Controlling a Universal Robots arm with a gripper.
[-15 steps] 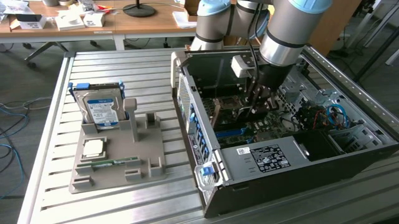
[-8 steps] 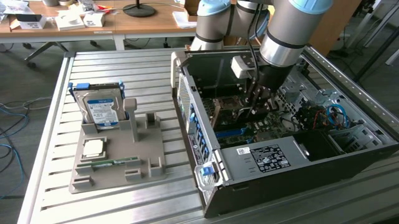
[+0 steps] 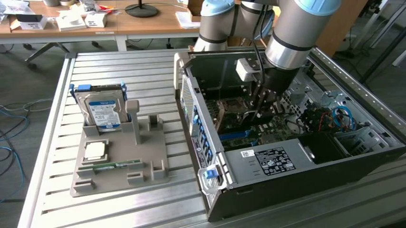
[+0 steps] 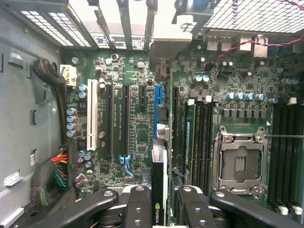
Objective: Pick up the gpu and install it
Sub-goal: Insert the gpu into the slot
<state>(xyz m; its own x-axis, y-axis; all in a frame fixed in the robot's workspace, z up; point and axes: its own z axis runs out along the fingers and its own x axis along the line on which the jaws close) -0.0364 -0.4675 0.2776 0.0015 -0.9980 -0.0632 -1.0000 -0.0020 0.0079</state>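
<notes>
Evidently mid-install, the end effector clenches the gpu edge-on over the blue slot of the motherboard, so seating it likely calls for exact alignment and straight pressure.

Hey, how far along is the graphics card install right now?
Done: the gpu is off the table and inside the computer case. In hand: the gripper is clamped on it, holding it edge-on above the motherboard, roughly in line with the blue slot. Left: the card does not look seated yet; the slot's visible length is bare.
</notes>
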